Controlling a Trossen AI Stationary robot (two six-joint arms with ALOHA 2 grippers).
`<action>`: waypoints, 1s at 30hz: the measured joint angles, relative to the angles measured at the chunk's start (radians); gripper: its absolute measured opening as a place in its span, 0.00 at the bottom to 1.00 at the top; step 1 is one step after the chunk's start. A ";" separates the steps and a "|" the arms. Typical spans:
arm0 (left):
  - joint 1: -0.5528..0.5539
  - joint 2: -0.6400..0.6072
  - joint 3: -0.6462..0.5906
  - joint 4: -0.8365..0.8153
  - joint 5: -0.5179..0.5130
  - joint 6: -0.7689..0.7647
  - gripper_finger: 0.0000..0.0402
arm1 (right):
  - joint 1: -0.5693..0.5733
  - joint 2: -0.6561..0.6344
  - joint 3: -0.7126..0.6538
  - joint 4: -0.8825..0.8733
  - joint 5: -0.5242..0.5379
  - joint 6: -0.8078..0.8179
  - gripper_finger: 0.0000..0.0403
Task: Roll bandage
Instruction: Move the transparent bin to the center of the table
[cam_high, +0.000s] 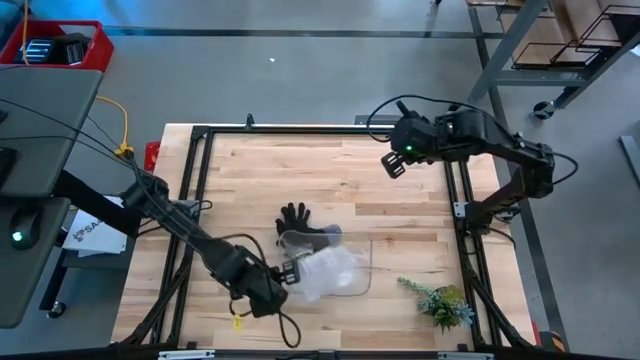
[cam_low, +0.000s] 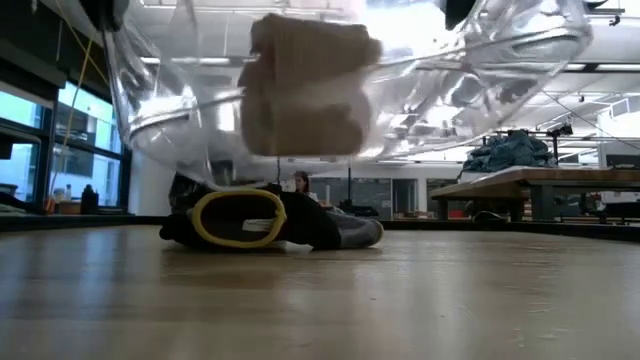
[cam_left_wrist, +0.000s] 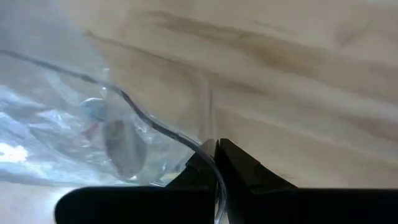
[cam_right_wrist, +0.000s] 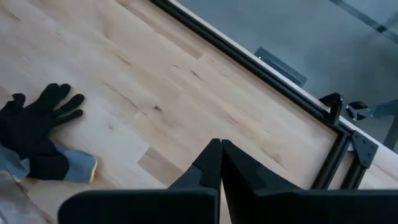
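The left gripper (cam_high: 283, 272) pinches the clear plastic bag's (cam_high: 335, 272) edge, lifted. Inside hangs the bandage (cam_low: 305, 85), a light, soft, squashable roll; grasp its loose end.

Bright overhead light, blurred glaring foreground

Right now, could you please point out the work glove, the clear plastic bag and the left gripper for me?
work glove (cam_high: 296, 219): high view, on its black palm.
clear plastic bag (cam_high: 330, 272): high view, on its crinkled middle.
left gripper (cam_left_wrist: 216, 154): left wrist view, at the fingertips, shut on the bag's edge.
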 joint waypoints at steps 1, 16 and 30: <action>0.000 0.015 0.001 0.007 0.014 -0.009 0.00 | 0.000 -0.004 0.000 0.000 0.000 -0.001 0.00; 0.129 0.113 -0.059 -0.119 -0.016 -0.137 0.00 | 0.008 -0.017 0.000 0.001 0.024 -0.072 0.00; 0.364 -0.062 -0.295 -0.105 -0.142 0.005 0.00 | 0.008 -0.017 0.000 0.005 0.025 -0.044 0.00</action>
